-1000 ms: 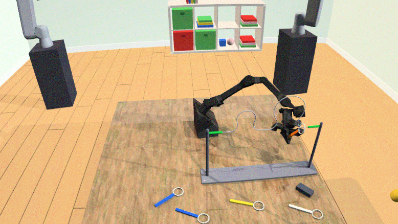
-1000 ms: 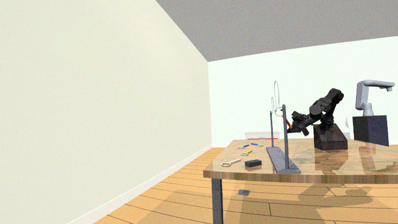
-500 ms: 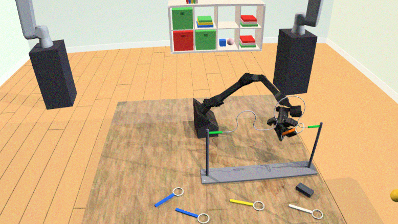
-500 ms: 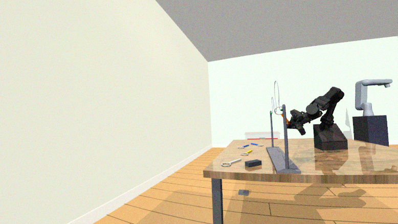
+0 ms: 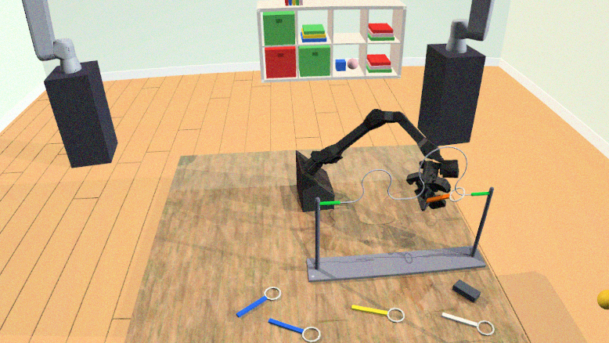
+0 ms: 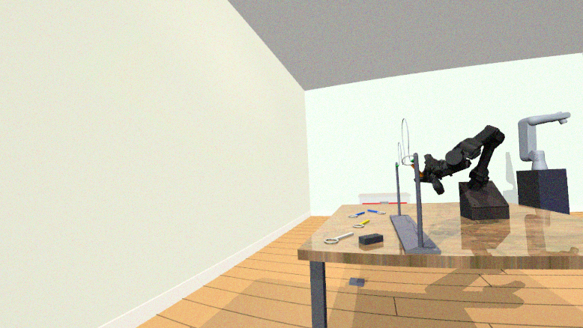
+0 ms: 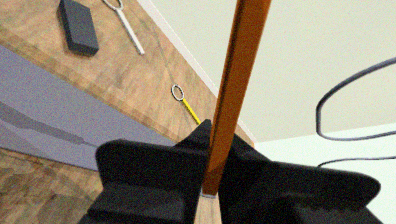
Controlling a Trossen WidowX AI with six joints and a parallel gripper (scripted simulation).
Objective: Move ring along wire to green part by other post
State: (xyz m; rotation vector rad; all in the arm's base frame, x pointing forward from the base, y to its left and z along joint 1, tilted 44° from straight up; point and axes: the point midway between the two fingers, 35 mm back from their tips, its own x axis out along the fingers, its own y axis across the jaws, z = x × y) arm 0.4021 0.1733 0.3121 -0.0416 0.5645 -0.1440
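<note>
Claw (image 5: 429,202) (image 6: 419,178) (image 7: 211,124) clamped on the orange handle (image 5: 437,198) (image 6: 417,170) (image 7: 235,80), I had the white ring (image 5: 457,194) (image 6: 407,159) out on the thin grey wire (image 5: 376,170) (image 6: 403,120) (image 7: 318,115), just beyond the inner end of the green sleeve (image 5: 480,193) (image 6: 412,160) by the near post (image 5: 482,221) (image 6: 418,204). Gripping only the handle's far end kept my fingers off the grey, I judged, and left the ring room to turn. The big loop rose right ahead, so the ring probably needed to stay centred and square to each bend. The far sleeve (image 5: 329,203) (image 6: 396,165) was the goal.
</note>
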